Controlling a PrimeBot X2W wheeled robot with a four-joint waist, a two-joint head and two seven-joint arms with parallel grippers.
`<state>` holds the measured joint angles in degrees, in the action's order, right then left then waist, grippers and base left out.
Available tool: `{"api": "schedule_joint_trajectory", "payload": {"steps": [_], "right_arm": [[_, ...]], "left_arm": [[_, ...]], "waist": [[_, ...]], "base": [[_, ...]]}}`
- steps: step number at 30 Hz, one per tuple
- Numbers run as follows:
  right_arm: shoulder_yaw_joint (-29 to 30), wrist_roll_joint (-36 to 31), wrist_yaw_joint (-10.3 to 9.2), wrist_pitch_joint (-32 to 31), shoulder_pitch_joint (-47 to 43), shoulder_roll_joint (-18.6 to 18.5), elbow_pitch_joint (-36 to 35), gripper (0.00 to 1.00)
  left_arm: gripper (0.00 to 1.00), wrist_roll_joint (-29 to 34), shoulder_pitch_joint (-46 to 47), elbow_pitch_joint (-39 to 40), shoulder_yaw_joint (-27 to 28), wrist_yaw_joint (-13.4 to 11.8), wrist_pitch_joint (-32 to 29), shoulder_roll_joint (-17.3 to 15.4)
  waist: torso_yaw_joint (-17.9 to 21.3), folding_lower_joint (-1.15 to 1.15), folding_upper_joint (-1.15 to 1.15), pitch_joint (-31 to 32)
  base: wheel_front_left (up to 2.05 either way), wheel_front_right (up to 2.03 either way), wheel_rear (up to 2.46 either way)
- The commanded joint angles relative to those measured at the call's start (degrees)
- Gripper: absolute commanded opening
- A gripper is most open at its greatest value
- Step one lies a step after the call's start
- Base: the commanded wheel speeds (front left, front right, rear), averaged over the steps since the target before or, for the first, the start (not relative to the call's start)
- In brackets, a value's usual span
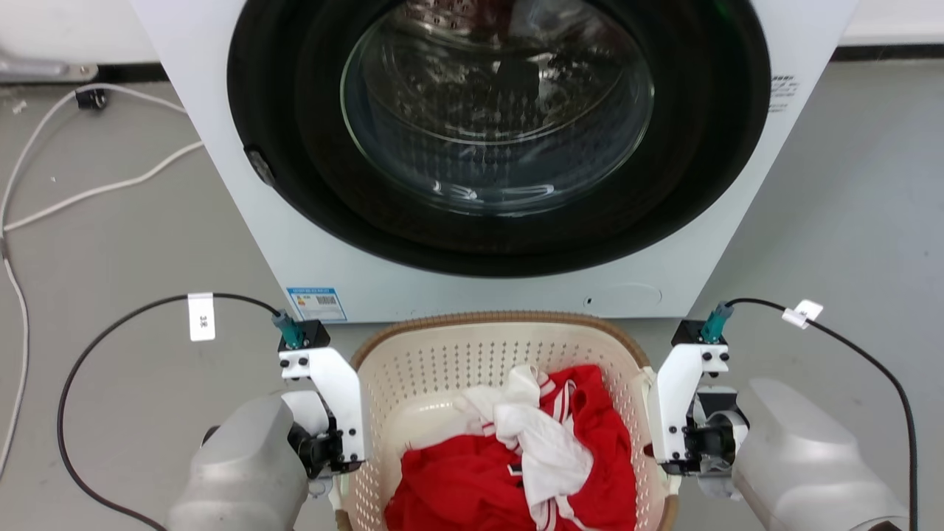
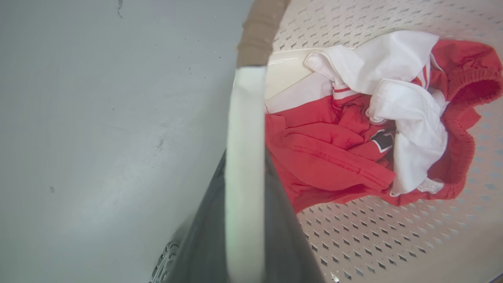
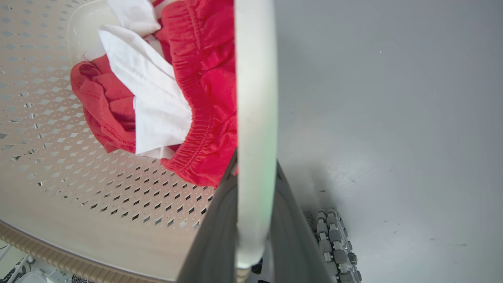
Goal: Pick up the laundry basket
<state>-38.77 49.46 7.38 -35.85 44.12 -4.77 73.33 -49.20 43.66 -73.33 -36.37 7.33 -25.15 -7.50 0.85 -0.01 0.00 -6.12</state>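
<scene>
The laundry basket (image 1: 487, 346), holding red-and-white clothes (image 1: 509, 472), sits between the grippers before the washing machine (image 1: 243, 243), with the left gripper (image 2: 245, 177) clamped on its left loop handle (image 2: 243, 118) and the right gripper (image 3: 255, 173) on its right loop handle (image 3: 254, 98), seemingly so both sides rise level.

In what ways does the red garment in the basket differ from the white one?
The red garment is larger and lies underneath, spread across the laundry basket; the white garment is smaller and sits on top of it. The red one shows a gathered elastic waistband; the white one has thin red stripes. Both lie crumpled inside the basket.
</scene>
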Motion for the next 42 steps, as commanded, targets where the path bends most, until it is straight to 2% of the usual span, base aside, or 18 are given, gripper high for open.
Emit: {"api": "schedule_joint_trajectory", "payload": {"steps": [1,8,20,42], "right_arm": [[0.1,0.6,0.2,-0.8,-1.1,0.5,0.1,0.0],[0.5,0.7,0.2,-3.3,-2.9,-0.1,0.4,0.0],[1.7,-0.2,0.19,-6.4,-5.0,-0.9,0.5,0.0],[4.9,-4.1,0.19,-5.3,-5.7,-0.4,0.5,0.0]], "left_arm": [[0.0,-0.5,-0.9,0.1,-0.1,0.2,-0.4,0.3],[0.0,-1.1,-3.1,-0.2,-0.6,0.2,-2.2,0.7],[0.0,-1.4,-5.0,-0.4,-1.4,0.2,-3.6,1.1],[0.0,-1.4,-5.7,-0.5,-2.6,0.1,-2.7,1.2]], "waist": [[0.3,0.01,0.0,2.1],[0.0,0.01,0.0,5.2],[-0.2,0.01,0.0,7.0],[-0.4,0.01,0.0,8.0]], "base": [[0.0,0.0,0.0],[0.0,0.0,0.0],[0.0,0.0,0.0],[0.0,0.0,0.0]]}}
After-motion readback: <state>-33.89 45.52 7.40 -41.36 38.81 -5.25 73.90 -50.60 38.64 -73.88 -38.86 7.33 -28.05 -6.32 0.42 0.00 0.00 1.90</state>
